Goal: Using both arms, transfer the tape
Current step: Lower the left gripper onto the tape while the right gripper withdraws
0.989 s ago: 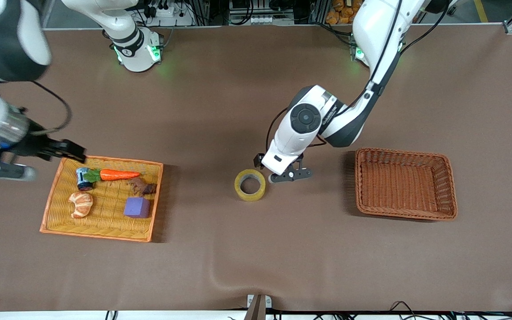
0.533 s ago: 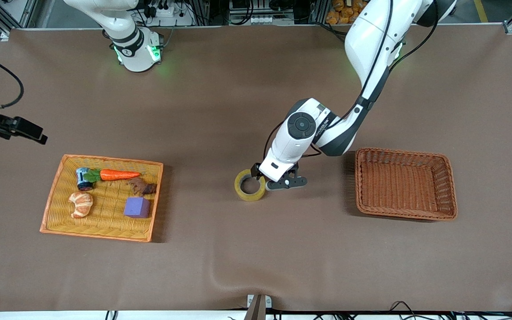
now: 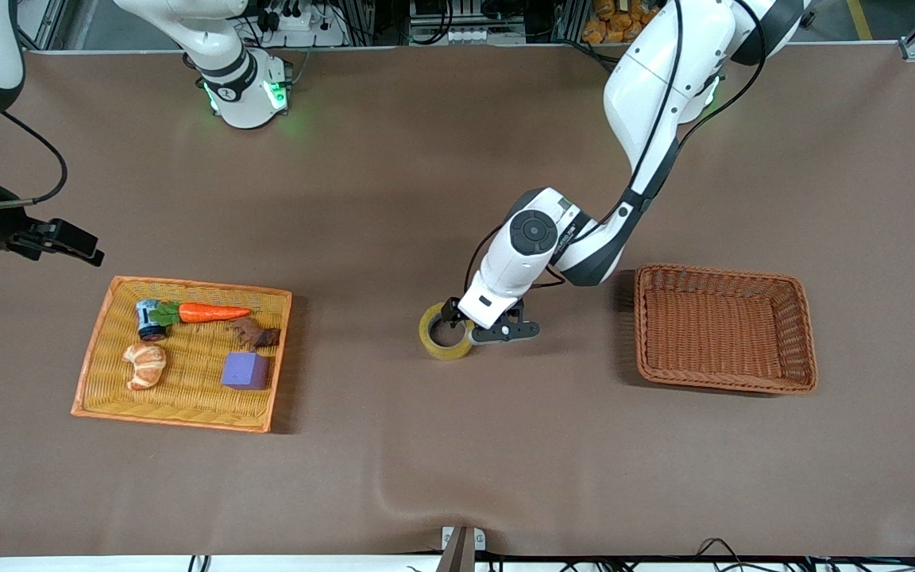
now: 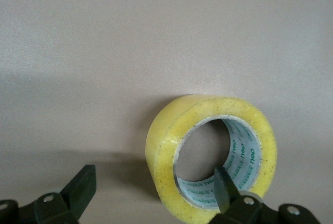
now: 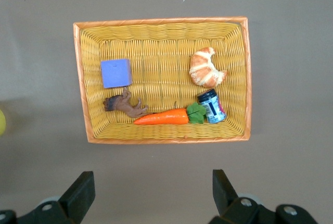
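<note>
Bare table (image 3: 553,445) surrounds tape (image 3: 440,340); baskets (image 3: 723,327) seemingly well apart.

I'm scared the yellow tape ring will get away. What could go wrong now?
The left tool is open, one finger in the tape's hole and one outside, around one wall only. The roll lies flat on the table, so a shallow pinch might let it slip or tilt as it rises. The brown basket stands toward the left arm's end; a loose roll could drop before reaching it. The right tool waits, open, near the yellow tray.
</note>
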